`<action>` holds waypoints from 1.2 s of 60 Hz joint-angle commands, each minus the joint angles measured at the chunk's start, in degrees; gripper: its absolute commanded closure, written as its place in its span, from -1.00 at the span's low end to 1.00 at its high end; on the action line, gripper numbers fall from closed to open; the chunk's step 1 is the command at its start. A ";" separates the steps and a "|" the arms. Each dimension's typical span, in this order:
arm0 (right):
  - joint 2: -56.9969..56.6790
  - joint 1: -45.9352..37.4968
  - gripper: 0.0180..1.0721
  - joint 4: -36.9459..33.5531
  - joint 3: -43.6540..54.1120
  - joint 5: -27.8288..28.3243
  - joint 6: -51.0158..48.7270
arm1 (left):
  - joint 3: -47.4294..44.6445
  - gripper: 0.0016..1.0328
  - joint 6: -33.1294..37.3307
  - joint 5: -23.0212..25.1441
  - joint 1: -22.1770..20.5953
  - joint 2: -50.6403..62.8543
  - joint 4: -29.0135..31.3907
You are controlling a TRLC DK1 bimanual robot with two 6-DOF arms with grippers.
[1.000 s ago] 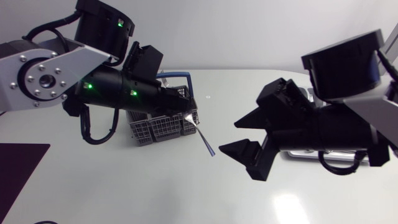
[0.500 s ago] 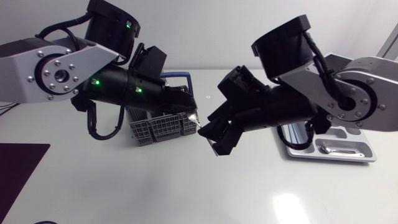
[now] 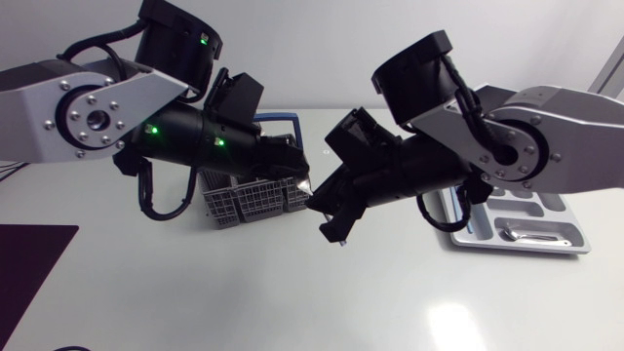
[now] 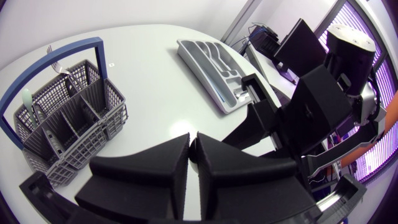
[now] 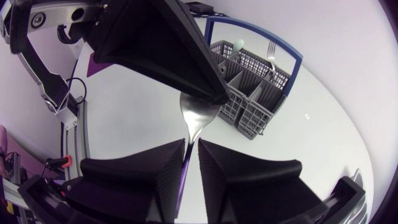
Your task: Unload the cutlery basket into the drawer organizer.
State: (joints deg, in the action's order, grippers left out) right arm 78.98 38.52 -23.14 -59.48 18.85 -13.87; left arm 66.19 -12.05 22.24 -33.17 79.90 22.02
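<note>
A spoon (image 5: 198,115) with a silver bowl and a blue handle hangs in the air between my two arms. My left gripper (image 3: 304,185) is shut on its bowl end. My right gripper (image 5: 189,165) is shut on the handle, which runs down between its fingers. In the left wrist view the left gripper (image 4: 193,155) has its fingers pressed together and the spoon is hidden. The grey cutlery basket (image 3: 249,203) with a blue handle stands behind the left gripper and holds a fork (image 5: 270,50). The grey drawer organizer (image 3: 546,239) lies at the right, behind my right arm.
A pale green-handled piece (image 4: 28,98) stands in the basket (image 4: 62,124) beside the fork (image 4: 62,67). One piece of cutlery (image 3: 526,232) lies in the organizer's front compartment. A dark mat (image 3: 29,263) lies at the table's left edge.
My right arm has swung left from the organizer side to the spoon, and its fingers have closed on the handle. The left arm has kept nearly still with the spoon.
</note>
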 commanded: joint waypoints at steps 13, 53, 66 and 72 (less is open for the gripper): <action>0.47 0.32 0.89 -1.83 0.77 0.66 -0.19 | 0.87 0.84 -1.48 0.70 -0.05 -0.18 -0.40; -8.67 -11.80 0.88 -6.66 12.20 3.47 -12.76 | 1.48 -0.45 -0.16 -0.53 8.21 -6.25 -2.42; -7.79 -35.45 0.88 -15.36 11.32 9.80 -35.17 | -2.91 -0.45 6.60 -6.59 10.58 -7.65 -2.07; -4.19 -46.35 0.88 -19.93 8.42 10.94 -47.74 | -4.67 -0.45 9.24 -9.50 12.34 -7.83 -2.07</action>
State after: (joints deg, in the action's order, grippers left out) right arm 72.18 -2.83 -41.25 -48.99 28.97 -51.70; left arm 63.75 -5.37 13.98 -22.26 72.88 19.64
